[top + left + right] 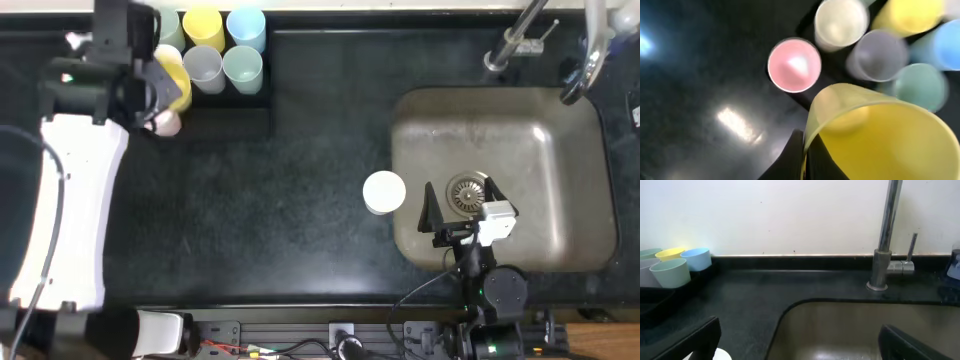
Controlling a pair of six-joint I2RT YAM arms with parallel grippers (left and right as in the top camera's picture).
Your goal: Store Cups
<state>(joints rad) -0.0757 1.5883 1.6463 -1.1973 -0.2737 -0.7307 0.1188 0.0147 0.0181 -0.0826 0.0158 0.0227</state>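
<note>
Overhead, the left gripper has its fingers clamped on the rim of a translucent yellow plastic cup, held tilted over the black tray at the bench's 11 o'clock. Round pastel cups cluster there, among them a pink cup and a teal cup. A white cup sits on the speckled dark bench at 9 o'clock of the brushed-steel sink, where the right gripper hangs with fingers spread wide, holding nothing.
</note>
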